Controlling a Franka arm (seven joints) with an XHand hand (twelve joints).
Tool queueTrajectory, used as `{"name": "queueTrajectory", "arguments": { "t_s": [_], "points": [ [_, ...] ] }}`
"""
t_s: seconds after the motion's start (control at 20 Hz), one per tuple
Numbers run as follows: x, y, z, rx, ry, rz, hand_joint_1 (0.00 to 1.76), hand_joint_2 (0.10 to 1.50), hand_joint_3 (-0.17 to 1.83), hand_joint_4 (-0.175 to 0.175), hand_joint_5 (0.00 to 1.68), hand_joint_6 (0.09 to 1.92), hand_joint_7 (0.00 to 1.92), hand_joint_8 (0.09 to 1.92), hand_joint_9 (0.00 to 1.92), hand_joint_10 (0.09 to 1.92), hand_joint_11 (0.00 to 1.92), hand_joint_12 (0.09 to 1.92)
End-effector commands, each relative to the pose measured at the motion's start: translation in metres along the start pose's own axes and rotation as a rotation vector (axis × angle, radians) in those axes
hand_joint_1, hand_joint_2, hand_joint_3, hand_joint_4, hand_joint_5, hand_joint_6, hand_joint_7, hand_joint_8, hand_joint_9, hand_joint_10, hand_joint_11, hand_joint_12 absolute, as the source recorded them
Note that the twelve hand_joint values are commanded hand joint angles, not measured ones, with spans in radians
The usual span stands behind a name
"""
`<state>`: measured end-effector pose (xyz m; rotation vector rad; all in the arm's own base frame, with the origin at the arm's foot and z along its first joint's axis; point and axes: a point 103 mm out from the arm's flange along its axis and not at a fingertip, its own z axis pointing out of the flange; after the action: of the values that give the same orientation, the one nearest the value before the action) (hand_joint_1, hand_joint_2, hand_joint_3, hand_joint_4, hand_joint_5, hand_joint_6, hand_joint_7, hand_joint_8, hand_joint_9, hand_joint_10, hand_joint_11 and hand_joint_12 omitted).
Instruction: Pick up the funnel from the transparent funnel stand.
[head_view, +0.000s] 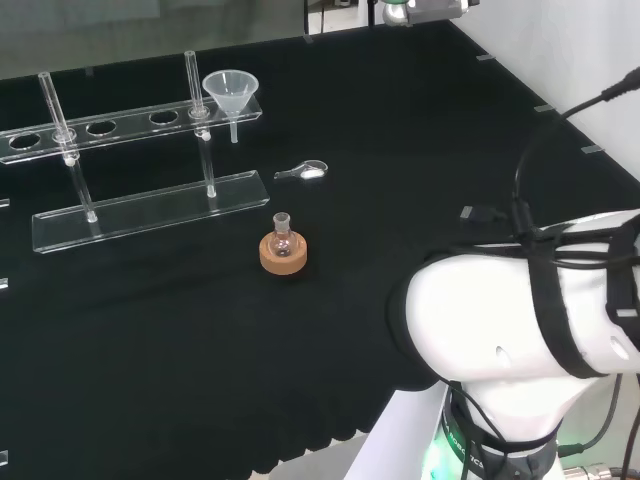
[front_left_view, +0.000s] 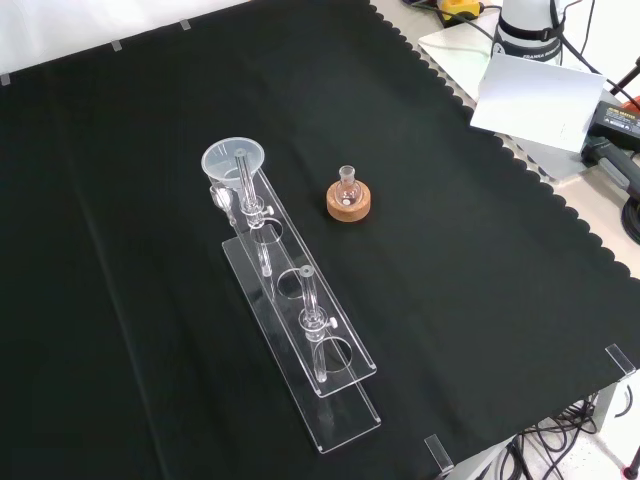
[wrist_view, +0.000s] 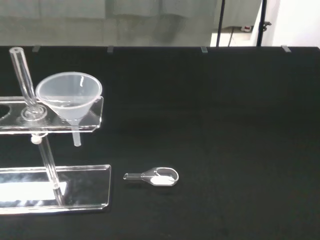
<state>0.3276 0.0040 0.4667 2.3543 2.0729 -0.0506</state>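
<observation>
A translucent funnel (head_view: 231, 93) sits upright in the end hole of a clear funnel stand (head_view: 130, 127), its stem hanging below the upper shelf. In the head view this is the stand's right end, at the far left of the cloth. The front view has the funnel (front_left_view: 234, 160) at the far end of the stand (front_left_view: 335, 380), which runs toward the camera. In the wrist view the funnel (wrist_view: 70, 95) rests in the shelf (wrist_view: 92, 119) beside a clear post. Nothing touches the funnel.
A small round flask on a cork ring (head_view: 284, 250) stands in front of the stand, and is also in the front view (front_left_view: 348, 198). A clear scoop with white powder (head_view: 305, 172) lies near the funnel's end (wrist_view: 157, 176). The arm's white links (head_view: 530, 320) sit at right.
</observation>
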Motion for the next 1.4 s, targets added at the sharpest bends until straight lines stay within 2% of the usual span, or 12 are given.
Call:
{"name": "queueTrajectory", "arguments": {
  "t_s": [0.05, 0.4, 0.7, 1.1, 1.2, 1.4],
  "points": [
    [-0.003, 0.03, 0.021, 0.03, -0.007, 0.017, 0.0, 1.22, 0.38, 0.032, 0.13, 0.09, 0.01, 0.23, 0.03, 0.61, 0.0, 1.31],
    [0.002, 0.088, 0.043, 0.065, -0.002, -0.029, 0.01, 1.21, 0.37, 0.027, 0.13, 0.09, 0.01, 0.25, 0.04, 0.61, 0.0, 1.31],
    [0.018, 0.132, 0.057, 0.097, -0.029, -0.1, 0.21, 1.1, 0.31, 0.013, 0.14, 0.09, 0.02, 0.29, 0.05, 0.62, 0.0, 1.33],
    [0.041, 0.165, 0.089, 0.16, -0.039, -0.169, 0.33, 1.0, 0.34, 0.003, 0.14, 0.09, 0.0, 0.39, 0.07, 0.64, 0.0, 1.36],
    [0.046, 0.169, 0.096, 0.16, -0.036, -0.189, 0.35, 0.98, 0.34, 0.001, 0.14, 0.09, 0.01, 0.41, 0.08, 0.65, 0.0, 1.37],
    [0.06, 0.175, 0.108, 0.207, -0.043, -0.215, 0.43, 0.86, 0.37, 0.0, 0.17, 0.09, 0.02, 0.5, 0.13, 0.69, 0.0, 1.41]
  ]
}}
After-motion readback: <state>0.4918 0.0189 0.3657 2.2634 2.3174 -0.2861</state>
